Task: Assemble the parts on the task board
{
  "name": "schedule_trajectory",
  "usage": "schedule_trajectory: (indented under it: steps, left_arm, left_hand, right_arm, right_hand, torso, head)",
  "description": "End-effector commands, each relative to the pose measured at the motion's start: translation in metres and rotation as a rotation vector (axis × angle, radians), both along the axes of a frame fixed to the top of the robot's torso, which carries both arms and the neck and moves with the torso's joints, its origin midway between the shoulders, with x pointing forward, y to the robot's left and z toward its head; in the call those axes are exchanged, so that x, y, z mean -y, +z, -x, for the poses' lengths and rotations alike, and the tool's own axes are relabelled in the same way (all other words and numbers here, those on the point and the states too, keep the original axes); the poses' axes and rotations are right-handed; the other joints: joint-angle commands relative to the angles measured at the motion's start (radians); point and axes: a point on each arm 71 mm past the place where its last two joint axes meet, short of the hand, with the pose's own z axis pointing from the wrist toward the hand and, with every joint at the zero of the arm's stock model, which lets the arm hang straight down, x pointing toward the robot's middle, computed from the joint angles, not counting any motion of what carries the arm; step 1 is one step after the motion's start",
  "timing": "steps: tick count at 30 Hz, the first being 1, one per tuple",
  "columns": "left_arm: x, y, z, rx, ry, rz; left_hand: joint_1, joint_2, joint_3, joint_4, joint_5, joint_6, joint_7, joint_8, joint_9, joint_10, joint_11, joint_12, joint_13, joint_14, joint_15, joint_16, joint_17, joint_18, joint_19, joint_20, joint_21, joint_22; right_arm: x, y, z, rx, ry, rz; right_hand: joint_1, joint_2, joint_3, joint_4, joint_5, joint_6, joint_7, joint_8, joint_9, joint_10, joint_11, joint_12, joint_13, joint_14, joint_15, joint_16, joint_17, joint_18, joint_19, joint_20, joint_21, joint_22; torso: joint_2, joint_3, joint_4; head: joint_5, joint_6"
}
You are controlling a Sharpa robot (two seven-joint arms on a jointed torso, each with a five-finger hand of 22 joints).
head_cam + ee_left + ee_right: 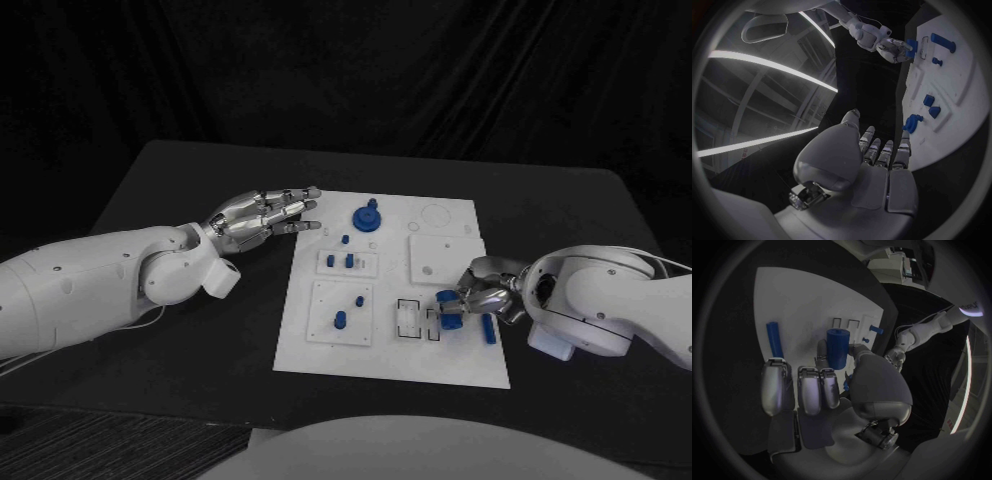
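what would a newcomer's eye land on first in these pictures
The white task board in the middle of the black table, dotted with small blue parts. At its right edge the right hand holds a blue cylinder, while the left hand hovers open off the board's far left corner.

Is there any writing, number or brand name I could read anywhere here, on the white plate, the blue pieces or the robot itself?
None can be read.
Task board: only outlines and holes, no lettering.
Blue parts, such as the cylinder that the right hand holds: plain.
Left hand and both arms: no legible marking.
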Motion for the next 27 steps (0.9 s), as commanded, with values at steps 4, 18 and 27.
schedule_trajectory:
  steps: [4,18,27]
  left_arm:
    - [0.002,0.001,0.001,0.0,-0.01,0.02]
    - [0.003,0.001,0.001,-0.001,-0.013,0.022]
    - [0.003,0.001,0.001,-0.001,-0.015,0.023]
  left_hand:
    - [-0.003,0.009,0.002,0.003,0.001,0.004,0.004,0.007,0.0,0.002,0.005,0.007,0.002,0.003,0.004,0.007,0.001,0.01,0.007,0.003,0.006,0.0]
    - [-0.003,0.008,0.001,0.003,0.001,0.003,0.005,0.007,0.0,0.006,0.006,0.009,0.002,0.003,0.004,0.007,0.001,0.01,0.007,0.004,0.006,0.0]
    - [-0.003,0.009,0.002,0.003,0.001,0.003,0.005,0.007,0.0,0.008,0.007,0.01,0.003,0.003,0.004,0.007,0.001,0.01,0.007,0.004,0.006,-0.001]
  right_arm:
    - [-0.007,0.004,0.004,-0.121,-0.111,-0.144]
    - [-0.021,-0.014,0.003,-0.246,-0.076,-0.129]
    - [-0.025,-0.022,0.002,-0.253,-0.056,-0.105]
  right_hand:
    - [-0.005,0.017,0.194,-0.18,0.003,-0.009,-0.025,0.006,0.03,0.111,-0.012,0.004,0.263,0.093,-0.007,-0.005,0.204,0.003,0.037,-0.009,-0.006,0.207]
    - [-0.075,0.034,0.21,-0.172,-0.152,-0.028,-0.017,-0.014,0.03,0.111,-0.005,0.004,0.263,0.089,-0.002,-0.015,0.186,0.008,0.028,-0.005,-0.024,0.2]
    - [-0.098,0.043,0.199,-0.162,-0.267,-0.037,-0.011,-0.029,0.023,0.111,0.001,0.004,0.263,0.088,0.003,-0.017,0.183,0.011,0.023,0.0,-0.037,0.196]
  torso:
    - [-0.002,-0.0013,0.0012]
    - [-0.001,-0.0029,0.0035]
    - [-0.001,-0.001,0.0031]
  head:
    - [-0.003,0.0]
    - [-0.002,0.0]
    - [-0.003,0.0]
